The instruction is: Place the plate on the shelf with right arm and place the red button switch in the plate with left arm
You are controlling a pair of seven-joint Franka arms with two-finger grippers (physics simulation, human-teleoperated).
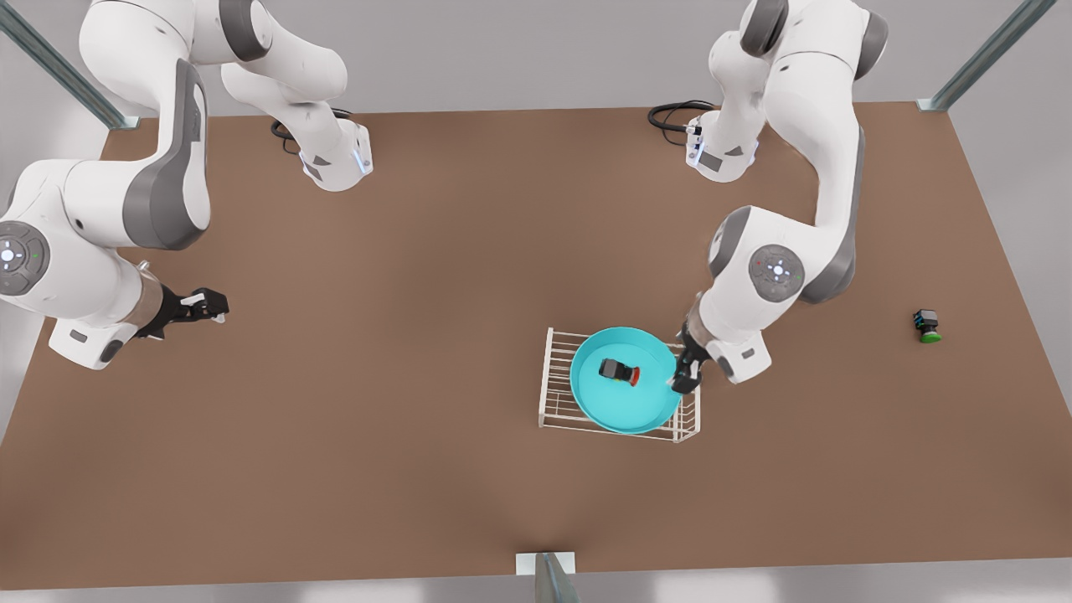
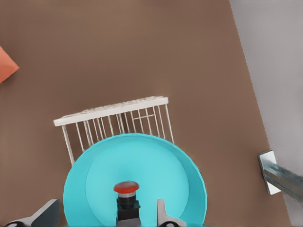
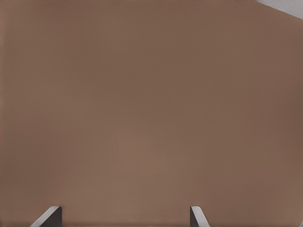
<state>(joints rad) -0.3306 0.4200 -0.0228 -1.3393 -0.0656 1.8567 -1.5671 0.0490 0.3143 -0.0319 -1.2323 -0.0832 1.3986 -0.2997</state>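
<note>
**Switch lies in the plate on the shelf**

The plate [image 1: 626, 381] sits on the shelf [image 1: 557, 394], near the table's [image 1: 377, 377] front edge. The red button switch [image 1: 619, 370] lies in the plate. The left gripper [image 1: 687, 375] hovers at the plate's rim, fingers apart, holding nothing. The right gripper [image 1: 209, 306] waits above the opposite side edge, fingers apart.

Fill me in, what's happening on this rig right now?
The plate sits on the shelf with the red button switch lying in it. The left gripper hovers at the plate's rim, jaws open and empty. The right gripper waits open over bare table at the front view's left. A green-capped switch lies apart at the right.
</note>
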